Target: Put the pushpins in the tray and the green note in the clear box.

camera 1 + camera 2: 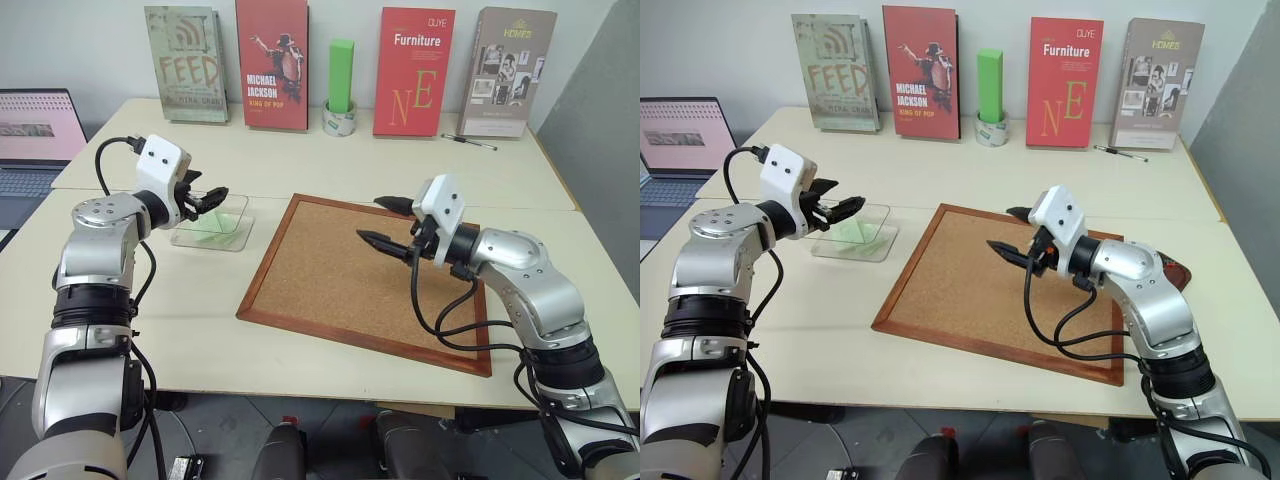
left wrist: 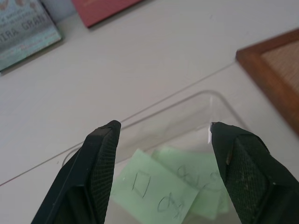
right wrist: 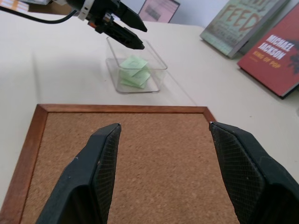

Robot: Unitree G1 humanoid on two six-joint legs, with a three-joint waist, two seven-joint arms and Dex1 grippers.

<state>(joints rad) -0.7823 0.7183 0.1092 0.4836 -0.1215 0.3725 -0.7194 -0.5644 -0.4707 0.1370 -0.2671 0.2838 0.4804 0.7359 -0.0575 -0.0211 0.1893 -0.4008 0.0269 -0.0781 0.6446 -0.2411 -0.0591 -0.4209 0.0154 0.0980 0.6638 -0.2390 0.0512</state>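
The clear box [image 1: 238, 240] sits on the table left of the cork board. Pale green note slips [image 3: 134, 71] lie flat inside it, overlapping, one with pen marks [image 2: 154, 186]. My left gripper [image 1: 215, 196] hovers just above the box's near-left rim, open, with nothing between its fingers. Over the right part of the cork board my right gripper [image 1: 369, 219] is open and empty, pointing left toward the box. A dark reddish-brown edge of the tray [image 1: 1175, 272] peeks out behind my right forearm, mostly hidden. The pushpins are hidden from view.
A wood-framed cork board [image 1: 330, 290] fills the table's middle. Several books [image 1: 272, 65] lean on the back wall, with a tall green block on a tape roll [image 1: 341, 85] between them. A laptop [image 1: 35, 140] stands far left, a pen [image 1: 470, 142] back right.
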